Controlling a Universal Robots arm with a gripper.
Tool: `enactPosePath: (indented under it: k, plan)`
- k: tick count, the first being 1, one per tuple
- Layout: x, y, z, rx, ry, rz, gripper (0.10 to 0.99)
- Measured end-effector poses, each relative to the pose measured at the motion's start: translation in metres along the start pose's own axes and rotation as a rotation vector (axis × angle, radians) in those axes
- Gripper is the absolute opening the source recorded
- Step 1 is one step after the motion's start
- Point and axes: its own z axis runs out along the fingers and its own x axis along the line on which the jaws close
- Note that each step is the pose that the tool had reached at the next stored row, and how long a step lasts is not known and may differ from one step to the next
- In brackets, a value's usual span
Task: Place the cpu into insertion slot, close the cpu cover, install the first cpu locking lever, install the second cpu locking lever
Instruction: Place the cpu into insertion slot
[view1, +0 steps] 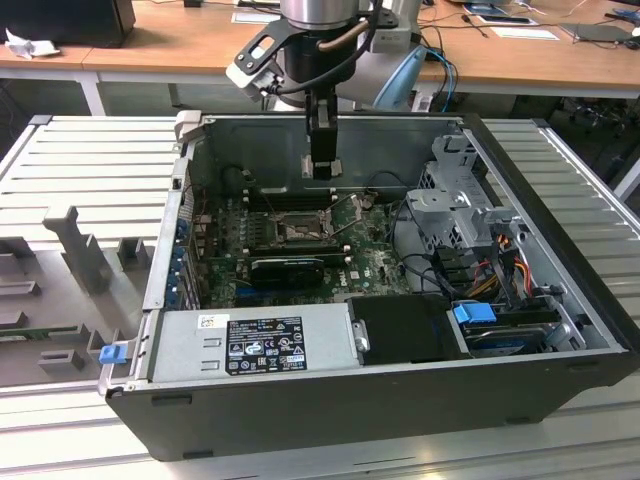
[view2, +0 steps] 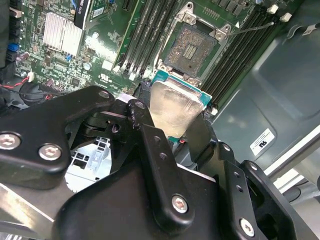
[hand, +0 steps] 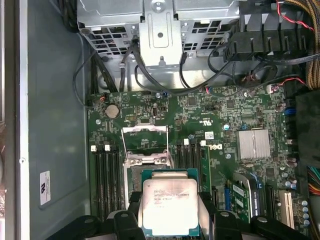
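gripping the cpu (view2: 175, 107) by two opposite edges, in the wide-set jaws of the gripper (view2: 172, 122). hanging above the motherboard (hand: 225, 120), apart from the bare insertion slot (view2: 192, 50), with the cpu cover (hand: 145, 129) tipped up and open. could well bend socket pins if lowered skewed or off-centre; could also shed the chip through a slack pinch, or snag the raised cover.

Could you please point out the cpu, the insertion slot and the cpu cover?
Flat silver-grey square cpu (hand: 167, 207): first wrist view, centre of metal top.
Dark square insertion slot (view2: 192, 49): second wrist view, centre of pin field.
Thin silver cpu cover frame (hand: 148, 161): first wrist view, its wide bar.
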Motion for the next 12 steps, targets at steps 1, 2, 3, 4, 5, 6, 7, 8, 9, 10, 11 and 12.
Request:
enactPosePath:
  k: [1, 2, 3, 4, 5, 6, 7, 8, 9, 10, 11, 12]
  plan:
    - [0.0000, 0.0000, 0.0001, 0.000, -0.0002, 0.003, 0.525]
    - [0.0000, 0.0000, 0.0003, 0.000, -0.0005, 0.006, 0.525]
    - [0.0000, 0.0000, 0.0005, 0.000, -0.0009, 0.011, 0.525]
    - [0.0000, -0.0001, 0.0007, 0.000, -0.0012, 0.014, 0.525]
    - [0.0000, -0.0001, 0.0009, 0.000, -0.0013, 0.016, 0.525]
    - [0.0000, -0.0001, 0.0011, 0.000, -0.0016, 0.019, 0.525]
    - [0.0000, -0.0001, 0.0013, 0.000, -0.0019, 0.022, 0.525]
    - [0.0000, -0.0001, 0.0015, -0.001, -0.0021, 0.025, 0.525]
    - [0.0000, -0.0001, 0.0017, -0.001, -0.0023, 0.027, 0.525]
    - [0.0000, -0.0002, 0.0018, -0.001, -0.0025, 0.029, 0.525]
    - [0.0000, -0.0002, 0.0019, -0.001, -0.0025, 0.031, 0.525]
    - [0.0000, -0.0002, 0.0020, -0.001, -0.0027, 0.033, 0.525]
